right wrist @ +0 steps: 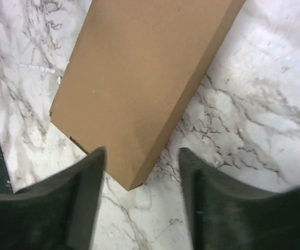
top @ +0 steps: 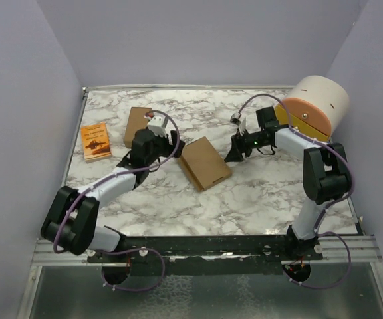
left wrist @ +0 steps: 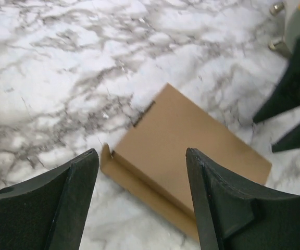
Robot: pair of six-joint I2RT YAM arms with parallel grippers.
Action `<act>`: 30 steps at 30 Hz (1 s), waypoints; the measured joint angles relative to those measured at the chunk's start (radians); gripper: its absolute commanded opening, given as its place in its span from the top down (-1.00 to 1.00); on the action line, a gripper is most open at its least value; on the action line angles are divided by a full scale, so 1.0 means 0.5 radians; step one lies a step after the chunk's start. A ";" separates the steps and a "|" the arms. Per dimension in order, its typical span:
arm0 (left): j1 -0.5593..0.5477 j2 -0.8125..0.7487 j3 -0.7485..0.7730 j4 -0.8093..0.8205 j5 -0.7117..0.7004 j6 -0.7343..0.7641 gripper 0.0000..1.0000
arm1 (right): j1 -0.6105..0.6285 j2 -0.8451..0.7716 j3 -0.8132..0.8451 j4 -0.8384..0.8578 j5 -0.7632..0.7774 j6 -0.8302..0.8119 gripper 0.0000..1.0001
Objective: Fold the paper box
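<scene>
Brown cardboard, matte and plain, makes up the paper box (top: 205, 163), which lies as a shallow, wide rectangle on the marbled bench (top: 258, 193), turned at a slant between the two arms. Its broad top face looks flat and smooth, and its side walls are low with crisp creases. In the left wrist view a small tab (left wrist: 107, 155) stands out from the near-left corner and a dark slit (left wrist: 145, 112) breaks the far edge, so the folding seems nearly complete but not quite tucked. The left tool (left wrist: 139, 156) hovers just to the left of the box with its fingers spread wide and nothing between them. The right tool (right wrist: 142, 153) hangs just to the right of the box, aimed at one corner, less wide and also empty. Neither touches the card. To finish well, I judge that one tool should press gently on the top face to pin the box, since thin card on polished stone will likely slide. The other should then push the loose tab inward along its crease rather than across it, which could buckle the wall. Light pressure suits, as the board looks stiff at the folds yet likely to dent on the open panel. Further left of the box lie a narrower brown carton (top: 137, 125) and, beyond that, a small orange booklet (top: 96, 141). Well to the right of the box, toward the back, sits a cream drum (top: 318, 106) with an orange face.
</scene>
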 measured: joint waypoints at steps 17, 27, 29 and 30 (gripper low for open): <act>0.365 1.394 1.223 -0.504 0.480 -0.018 0.49 | 0.006 0.024 0.073 -0.039 0.510 -0.205 0.96; 0.314 1.150 0.792 -0.462 0.594 -0.007 0.49 | 0.156 0.220 0.312 -0.143 0.513 -0.276 0.89; 0.288 1.046 0.654 -0.445 0.600 -0.024 0.49 | 0.192 0.266 0.389 -0.179 0.506 -0.298 0.85; 0.270 0.992 0.584 -0.439 0.602 -0.036 0.49 | 0.216 0.301 0.447 -0.212 0.494 -0.314 0.83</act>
